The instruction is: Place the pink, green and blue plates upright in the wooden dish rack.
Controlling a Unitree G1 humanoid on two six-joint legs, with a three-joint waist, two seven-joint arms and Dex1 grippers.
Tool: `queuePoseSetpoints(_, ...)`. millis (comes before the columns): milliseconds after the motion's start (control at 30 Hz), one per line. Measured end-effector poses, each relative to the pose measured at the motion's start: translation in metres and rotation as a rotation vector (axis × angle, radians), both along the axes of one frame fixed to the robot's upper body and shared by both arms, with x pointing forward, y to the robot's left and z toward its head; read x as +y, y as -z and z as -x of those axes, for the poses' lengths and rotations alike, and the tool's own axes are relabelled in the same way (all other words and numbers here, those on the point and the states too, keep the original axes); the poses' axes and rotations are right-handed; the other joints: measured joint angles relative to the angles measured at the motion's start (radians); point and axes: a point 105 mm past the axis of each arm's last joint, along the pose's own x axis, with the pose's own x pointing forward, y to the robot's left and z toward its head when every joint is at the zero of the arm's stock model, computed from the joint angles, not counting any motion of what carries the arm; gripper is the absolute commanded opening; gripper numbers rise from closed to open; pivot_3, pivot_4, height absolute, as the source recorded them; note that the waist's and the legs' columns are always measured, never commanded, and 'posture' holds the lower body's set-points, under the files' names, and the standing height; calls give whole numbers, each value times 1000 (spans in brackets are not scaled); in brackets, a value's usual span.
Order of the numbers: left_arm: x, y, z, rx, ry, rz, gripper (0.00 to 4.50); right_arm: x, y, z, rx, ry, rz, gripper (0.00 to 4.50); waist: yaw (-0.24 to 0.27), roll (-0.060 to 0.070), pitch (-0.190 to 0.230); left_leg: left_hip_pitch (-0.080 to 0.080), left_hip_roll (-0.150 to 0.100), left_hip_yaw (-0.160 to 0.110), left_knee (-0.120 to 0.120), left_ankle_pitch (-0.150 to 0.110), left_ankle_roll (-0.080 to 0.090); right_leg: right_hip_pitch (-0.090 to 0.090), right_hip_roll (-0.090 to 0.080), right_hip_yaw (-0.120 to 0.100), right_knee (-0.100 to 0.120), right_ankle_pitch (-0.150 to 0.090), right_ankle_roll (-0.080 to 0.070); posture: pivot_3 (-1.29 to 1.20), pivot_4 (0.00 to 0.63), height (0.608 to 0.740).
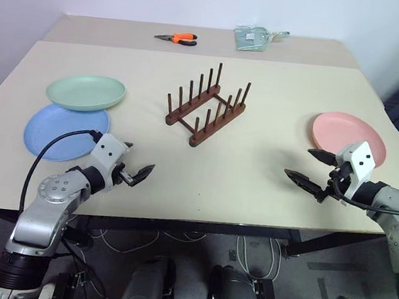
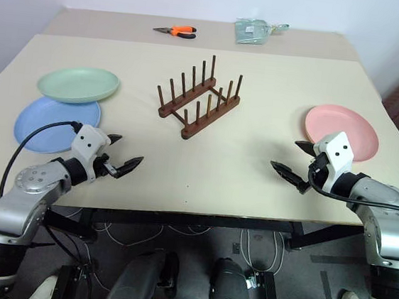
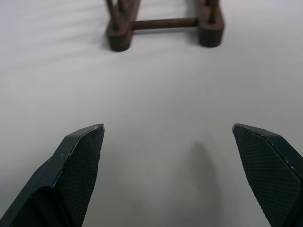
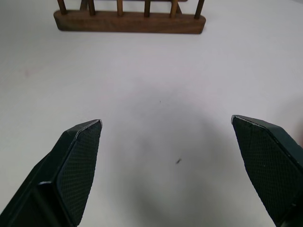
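The dark wooden dish rack [image 1: 206, 105] stands empty at the table's middle, set at a slant. At the left lie the green plate [image 1: 85, 92] and, nearer me, the blue plate [image 1: 66, 132], the green one overlapping the blue's far rim. Flat at the right lies the pink plate [image 1: 349, 133]. My left gripper [image 1: 140, 157] hovers open and empty just right of the blue plate, pointing toward the rack [image 3: 163, 28]. My right gripper [image 1: 298, 163] is open and empty just in front of the pink plate, also facing the rack [image 4: 130, 21].
Orange-handled pliers [image 1: 177, 39] and a pale green dustpan [image 1: 252, 38] lie at the table's far side. The beige table [image 1: 254, 177] has bare surface between the rack and both grippers. Its front edge runs just below the grippers.
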Motion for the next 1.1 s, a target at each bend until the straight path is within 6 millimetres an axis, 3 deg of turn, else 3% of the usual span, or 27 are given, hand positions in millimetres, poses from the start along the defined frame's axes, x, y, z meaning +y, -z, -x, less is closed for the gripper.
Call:
queuePoseSetpoints(333, -4, 6, 0, -6, -36, 11, 4444, 15, -1, -15, -32, -45, 30, 4495, 2, 0, 0, 0, 0, 0, 0, 0, 0, 0, 0, 0, 0, 0, 0, 0, 150, 740)
queuePoseSetpoints(633, -19, 8, -1, -1, 10, 28, 4444, 33, 4, -2, 24, -97, -33, 4495, 0, 0, 0, 0, 0, 0, 0, 0, 0, 0, 0, 0, 0, 0, 0, 0, 150, 740)
queuePoseSetpoints(900, -85, 14, -54, 39, 99, 53, 4444, 65, 4, 7, -35, -93, -85, 4495, 3, 0, 0, -1, -1, 0, 2, 0, 1, 0, 1, -1, 0, 0, 1, 0, 150, 740)
queuePoseSetpoints(1100, -115, 13, -77, 32, 124, 51, 4444, 69, 8, 7, -45, -56, -83, 4495, 1, 0, -1, 0, -1, 1, 2, 0, 2, 1, 1, -1, 0, 0, 1, 0, 150, 740)
